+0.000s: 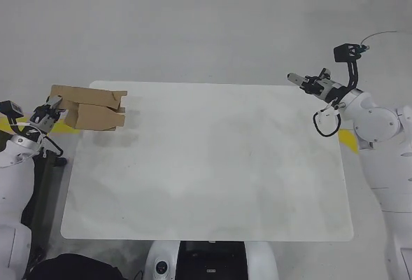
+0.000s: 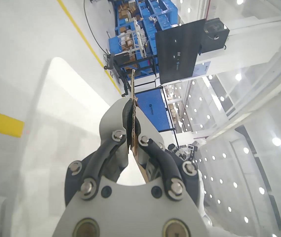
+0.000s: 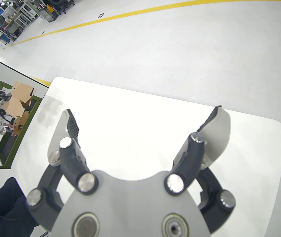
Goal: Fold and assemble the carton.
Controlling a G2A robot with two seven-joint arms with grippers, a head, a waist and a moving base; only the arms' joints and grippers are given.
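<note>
A flat brown carton [image 1: 90, 108] hangs at the table's far left corner, partly over the edge. My left gripper [image 1: 52, 110] is shut on its left end. In the left wrist view the cardboard [image 2: 132, 114] shows edge-on, pinched between the two fingers of that gripper [image 2: 131, 122]. My right gripper [image 1: 294, 78] is above the table's far right corner, well away from the carton. Its fingers stand wide apart with nothing between them, as the right wrist view shows of the gripper [image 3: 142, 117]. That view also shows the carton [image 3: 18, 99] far off across the table.
The white table [image 1: 212, 175] is bare across its middle. A green metal frame [image 3: 7, 134] stands on the floor beside the table's left end, with more cardboard pieces [image 3: 19, 122] inside it. Yellow floor lines run around the table.
</note>
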